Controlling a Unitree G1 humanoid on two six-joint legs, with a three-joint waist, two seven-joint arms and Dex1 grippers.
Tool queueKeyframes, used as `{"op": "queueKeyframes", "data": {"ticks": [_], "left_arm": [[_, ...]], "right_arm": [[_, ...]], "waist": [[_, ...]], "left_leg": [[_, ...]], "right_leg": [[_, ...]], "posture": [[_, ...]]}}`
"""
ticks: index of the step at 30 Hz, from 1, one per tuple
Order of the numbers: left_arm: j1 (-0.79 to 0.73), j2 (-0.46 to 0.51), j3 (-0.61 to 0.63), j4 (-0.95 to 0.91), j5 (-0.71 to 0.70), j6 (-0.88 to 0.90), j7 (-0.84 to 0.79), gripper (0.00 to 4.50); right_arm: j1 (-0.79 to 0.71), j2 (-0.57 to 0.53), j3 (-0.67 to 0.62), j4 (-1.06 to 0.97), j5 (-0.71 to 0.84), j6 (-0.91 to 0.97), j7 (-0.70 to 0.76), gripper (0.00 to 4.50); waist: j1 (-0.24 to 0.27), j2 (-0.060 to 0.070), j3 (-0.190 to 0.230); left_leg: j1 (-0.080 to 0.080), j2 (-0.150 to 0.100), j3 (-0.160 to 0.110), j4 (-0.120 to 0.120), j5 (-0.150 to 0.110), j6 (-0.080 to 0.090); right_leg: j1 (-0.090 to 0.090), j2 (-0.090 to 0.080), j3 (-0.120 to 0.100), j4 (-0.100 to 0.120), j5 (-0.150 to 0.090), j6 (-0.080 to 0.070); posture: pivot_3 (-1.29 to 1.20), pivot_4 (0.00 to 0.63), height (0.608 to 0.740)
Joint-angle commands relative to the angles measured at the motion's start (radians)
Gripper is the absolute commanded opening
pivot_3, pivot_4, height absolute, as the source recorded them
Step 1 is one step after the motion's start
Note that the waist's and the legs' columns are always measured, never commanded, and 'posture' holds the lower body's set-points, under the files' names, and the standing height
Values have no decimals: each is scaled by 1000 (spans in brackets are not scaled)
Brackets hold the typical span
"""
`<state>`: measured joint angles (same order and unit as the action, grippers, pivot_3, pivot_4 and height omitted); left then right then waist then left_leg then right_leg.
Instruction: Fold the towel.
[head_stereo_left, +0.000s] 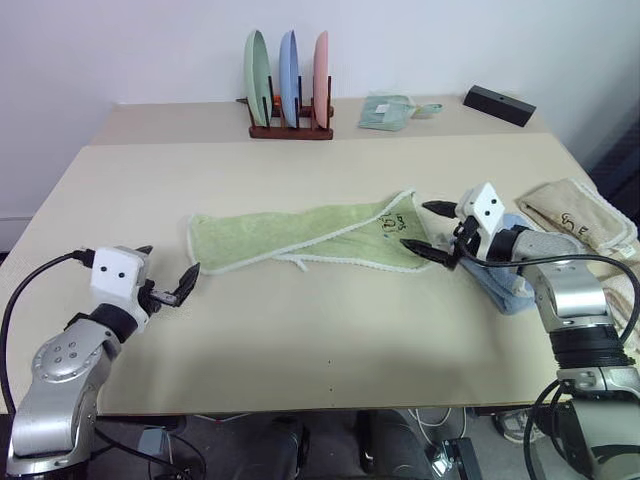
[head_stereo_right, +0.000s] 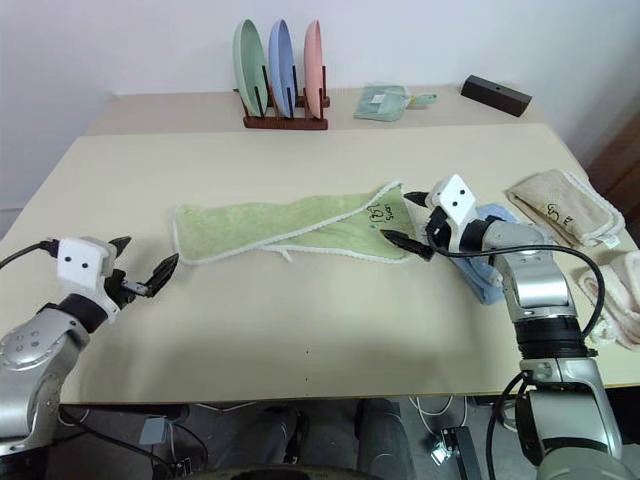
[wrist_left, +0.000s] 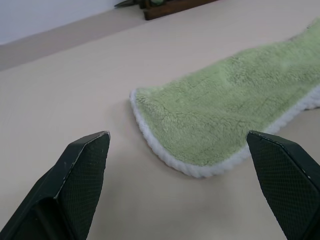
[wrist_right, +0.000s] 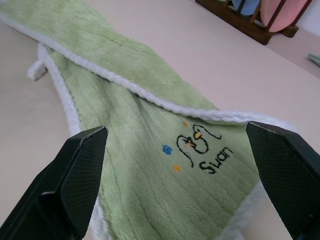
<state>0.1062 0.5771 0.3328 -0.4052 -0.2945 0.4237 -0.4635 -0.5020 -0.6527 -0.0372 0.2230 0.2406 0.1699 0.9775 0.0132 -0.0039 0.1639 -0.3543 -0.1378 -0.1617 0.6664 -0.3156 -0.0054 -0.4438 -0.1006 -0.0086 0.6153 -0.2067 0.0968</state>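
Towel (head_stereo_left: 300, 234) of light green terry stretched across the table (head_stereo_left: 300, 340), whitish scalloped edging, long side partly folded over, embroidered swan mark (lettered "Swan") at its right end, left gripper (head_stereo_left: 168, 272) and right gripper (head_stereo_left: 426, 228) both spread wide, holding nothing

Greens, pastels and beige on a cream tabletop

The towel (head_stereo_left: 300, 235) is light green with whitish scalloped edging and a dark embroidered swan mark (wrist_right: 197, 150) dotted blue and yellow. Three plates (head_stereo_left: 288, 65), green, blue, pink, stand in a dark brown rack (head_stereo_left: 290, 128). A light blue towel (head_stereo_left: 510, 285), a beige towel (head_stereo_left: 580, 215), a black block (head_stereo_left: 498, 104).
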Motion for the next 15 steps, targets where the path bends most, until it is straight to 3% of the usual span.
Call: {"op": "queueKeyframes", "data": {"ticks": [1, 6, 15], "left_arm": [[-31, 52, -47, 42, 31, -20, -58, 4454], [-165, 160, -180, 242, 153, -85, -129, 4454], [-332, 175, -323, 469, 229, -175, -240, 4454]], "right_arm": [[8, 0, -13, -66, 12, 2, -12, 4500], [55, -4, -27, -124, 21, 30, -29, 4500], [83, 7, -33, -154, 25, 36, -68, 4500]], "waist": [[0, 0, 0], [2, 0, 0], [-1, 0, 0]], "left_leg": [[0, 0, 0, 0, 0, 0], [0, 0, 0, 0, 0, 0], [0, 0, 0, 0, 0, 0]], "right_leg": [[0, 0, 0, 0, 0, 0], [0, 0, 0, 0, 0, 0], [-1, 0, 0, 0, 0, 0]], "posture": [[0, 150, 733], [0, 150, 733], [0, 150, 733]]}}
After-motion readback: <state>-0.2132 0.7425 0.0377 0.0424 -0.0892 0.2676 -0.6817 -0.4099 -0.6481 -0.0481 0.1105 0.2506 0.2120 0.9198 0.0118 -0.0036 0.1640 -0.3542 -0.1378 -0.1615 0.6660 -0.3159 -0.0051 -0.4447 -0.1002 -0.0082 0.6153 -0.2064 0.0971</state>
